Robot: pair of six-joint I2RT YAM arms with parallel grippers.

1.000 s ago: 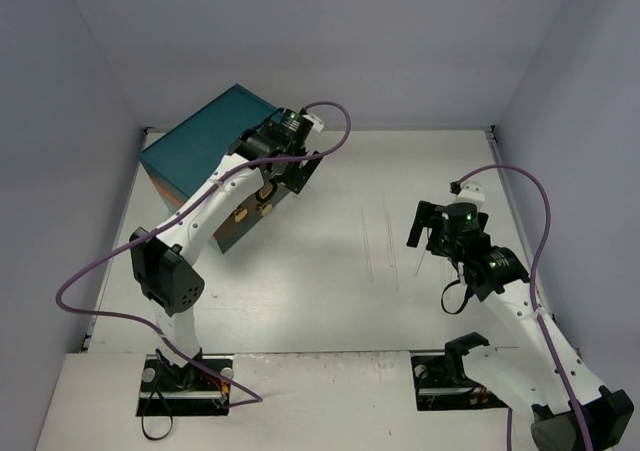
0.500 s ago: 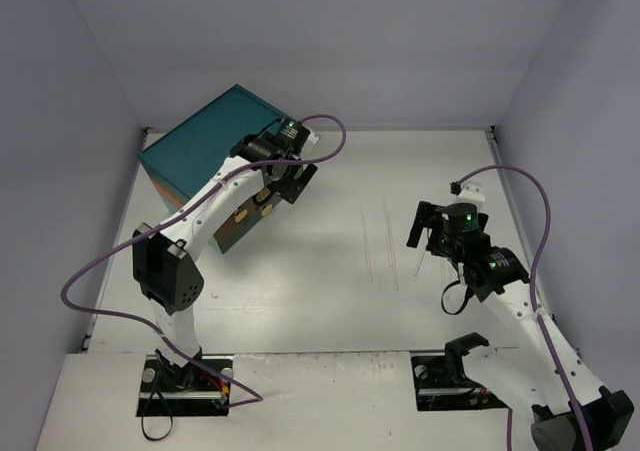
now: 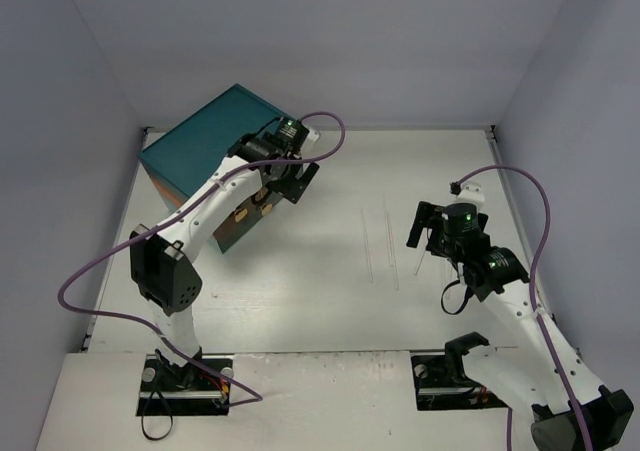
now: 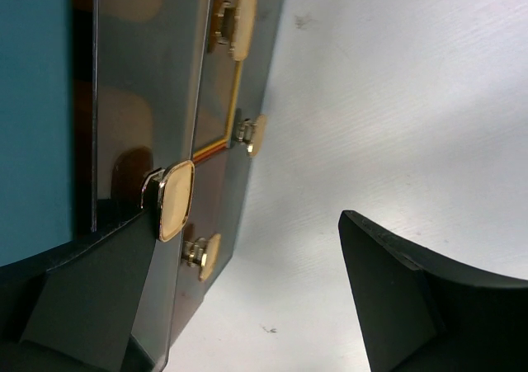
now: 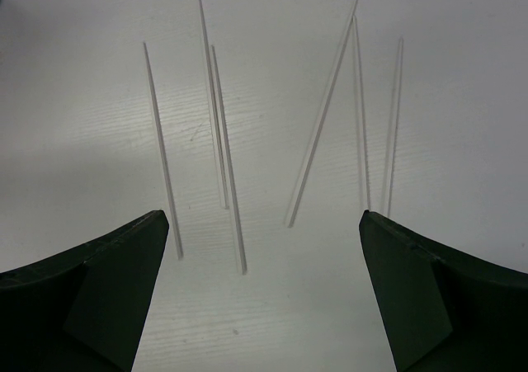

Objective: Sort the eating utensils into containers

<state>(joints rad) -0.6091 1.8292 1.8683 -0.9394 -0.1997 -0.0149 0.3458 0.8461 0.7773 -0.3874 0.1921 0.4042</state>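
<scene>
The eating utensils are several clear, finger-thin sticks [image 5: 320, 116] lying loose on the white table [image 3: 330, 301]; from above they show faintly [image 3: 391, 239]. My right gripper [image 5: 260, 217] hovers open just short of their near ends and holds nothing; in the top view it [image 3: 427, 236] sits right of them. The containers are drawers in a teal chest [image 3: 200, 143] at the back left. My left gripper [image 4: 247, 219] stands open at the chest's front, its left finger [image 4: 91, 306] close under a gold knob [image 4: 172, 200] of a dark drawer front [image 4: 140, 100], empty.
Other gold knobs [image 4: 252, 134] stick out from the drawer fronts beside the left gripper. Grey walls close the table in on three sides. Purple cables [image 3: 520, 176] loop over both arms.
My left gripper has shifted slightly down and toward the chest's front. The right arm and the clear sticks have not moved.
</scene>
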